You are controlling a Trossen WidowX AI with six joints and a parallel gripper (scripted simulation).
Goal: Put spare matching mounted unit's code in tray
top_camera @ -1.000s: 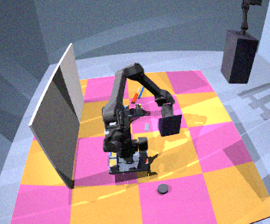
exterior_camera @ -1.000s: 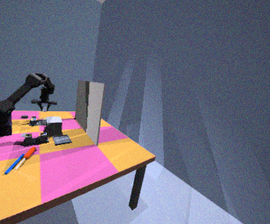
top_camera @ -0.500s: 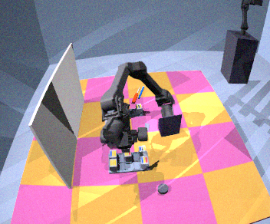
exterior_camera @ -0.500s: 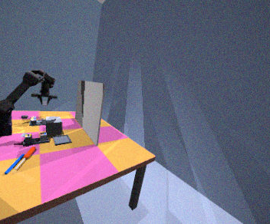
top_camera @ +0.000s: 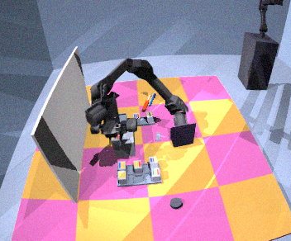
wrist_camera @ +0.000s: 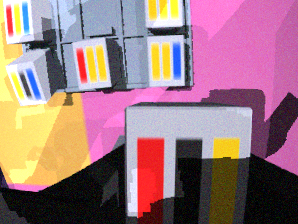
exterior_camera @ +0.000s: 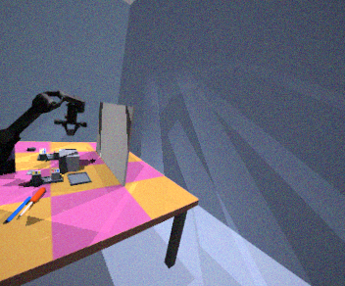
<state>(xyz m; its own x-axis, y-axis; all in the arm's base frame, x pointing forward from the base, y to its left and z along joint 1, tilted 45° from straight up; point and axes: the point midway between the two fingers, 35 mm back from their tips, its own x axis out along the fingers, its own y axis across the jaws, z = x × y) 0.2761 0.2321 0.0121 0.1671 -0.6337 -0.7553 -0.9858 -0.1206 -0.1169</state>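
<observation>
My gripper [top_camera: 116,133] [exterior_camera: 71,130] is shut on a pale grey spare [wrist_camera: 189,122] with red, black and yellow bars, held above the table. Below it stands a grey box [top_camera: 126,149] [exterior_camera: 70,161], seemingly the mounted unit; no code on it is visible. The flat grey tray [exterior_camera: 79,178] lies beyond this box from the near rack, and the arm partly hides it in the top view. The near rack [top_camera: 139,180] [wrist_camera: 102,20] holds several spares, among them a red-yellow-yellow one [wrist_camera: 93,64] and a yellow-yellow-blue one [wrist_camera: 166,60].
A tall pale panel [top_camera: 61,120] [exterior_camera: 114,139] stands beside the box. A second rack [top_camera: 143,122] with spares is behind. An orange-handled screwdriver [top_camera: 145,106] [exterior_camera: 40,194] and a blue pen [top_camera: 152,99] [exterior_camera: 19,209] lie near it. A dark disc [top_camera: 176,203] lies in front.
</observation>
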